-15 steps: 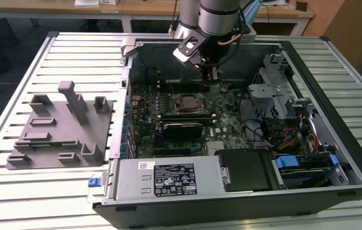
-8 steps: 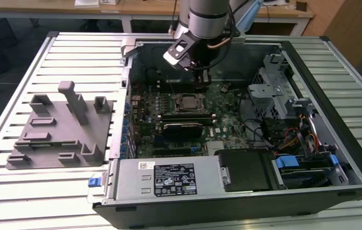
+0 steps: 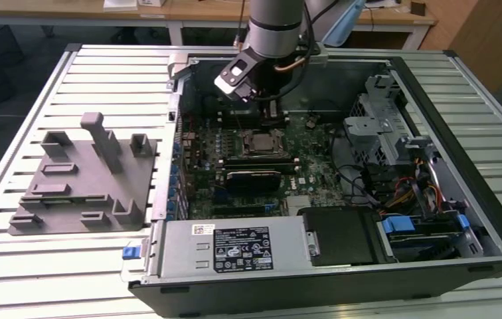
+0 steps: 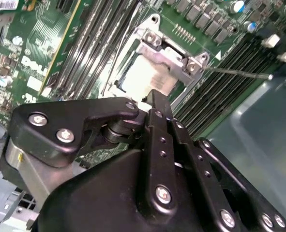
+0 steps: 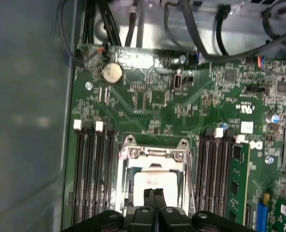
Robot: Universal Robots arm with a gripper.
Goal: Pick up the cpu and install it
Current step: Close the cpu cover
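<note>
- The cpu [image 5: 155, 180] lies flat in its socket on the green motherboard [image 5: 152, 108], its pale silvery top facing up.
- A metal socket frame [image 5: 155, 153] borders the chip; in the second wrist view a thin lever rod [image 4: 239, 73] sticks out sideways from one corner of the frame.
- The gripper [image 5: 155, 192] hangs right over the chip with its two black fingers pressed flat against each other and nothing between them. I cannot tell whether the tips touch the chip's top.
- Rows of dark memory slots [image 5: 92, 169] run along both sides of the socket.
- A round coin battery [image 5: 112, 72] sits farther off on the board.
- In the exterior view the arm reaches down into the open computer case [image 3: 322, 292], which lies on its side on a slatted metal table [image 3: 20, 113].
- A silver power supply box [image 3: 233, 249] fills the near end of the case.
- A grey plastic fixture [image 3: 83, 179] with upright posts stands on the table just beside the case, on the exterior view's left.
</note>
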